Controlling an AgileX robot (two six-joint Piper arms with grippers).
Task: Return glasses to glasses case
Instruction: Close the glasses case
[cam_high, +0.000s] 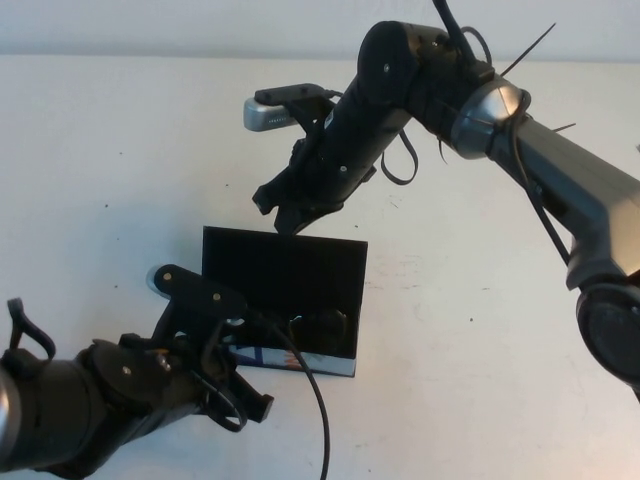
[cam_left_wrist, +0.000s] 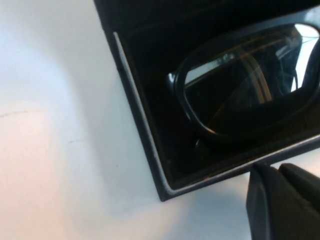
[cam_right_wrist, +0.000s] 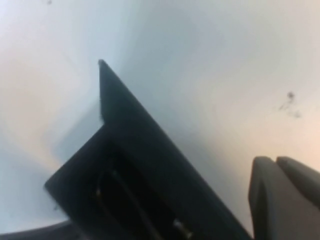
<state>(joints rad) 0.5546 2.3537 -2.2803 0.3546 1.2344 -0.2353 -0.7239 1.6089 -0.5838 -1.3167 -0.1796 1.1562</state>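
Note:
The black glasses case (cam_high: 285, 262) stands open at the table's middle, lid upright, with its white printed side panel (cam_high: 268, 356) facing me. The dark-framed glasses (cam_high: 320, 325) lie inside it; the left wrist view shows one lens (cam_left_wrist: 240, 95) resting in the box near a corner of the case (cam_left_wrist: 145, 131). My left gripper (cam_high: 255, 402) is shut and empty, just in front of the case's front left edge (cam_left_wrist: 280, 200). My right gripper (cam_high: 276, 208) is shut and empty, hovering behind and above the lid's middle. The lid's edge (cam_right_wrist: 150, 145) shows there.
The white table (cam_high: 470, 330) spreads around the case. The left arm's black cable (cam_high: 312, 400) runs across the front of the case. The right arm (cam_high: 560, 170) reaches in from the right.

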